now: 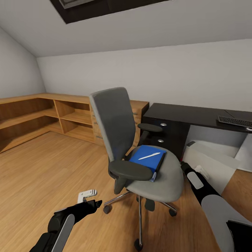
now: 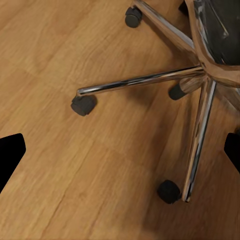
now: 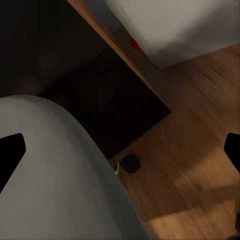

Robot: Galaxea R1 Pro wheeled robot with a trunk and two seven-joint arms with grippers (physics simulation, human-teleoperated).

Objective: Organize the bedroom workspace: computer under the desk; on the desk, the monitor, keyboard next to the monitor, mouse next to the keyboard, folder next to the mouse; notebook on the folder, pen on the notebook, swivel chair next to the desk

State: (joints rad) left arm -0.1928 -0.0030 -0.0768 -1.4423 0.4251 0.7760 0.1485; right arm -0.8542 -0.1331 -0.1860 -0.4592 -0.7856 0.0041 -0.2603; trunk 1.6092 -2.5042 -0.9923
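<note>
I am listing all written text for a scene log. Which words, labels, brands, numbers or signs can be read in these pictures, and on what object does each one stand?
None can be read.
Keyboard on the desk: key legends too small and blurred.
Folder on the swivel chair: plain blue, no label visible.
Pen: no print visible.
Computer: plain white, no marks.

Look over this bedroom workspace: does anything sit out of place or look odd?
Yes. The folder lies on the chair seat with the pen on top, not on the desk. A white box, probably the computer, lies tipped on the floor by the desk. The keyboard is on the desk.
</note>
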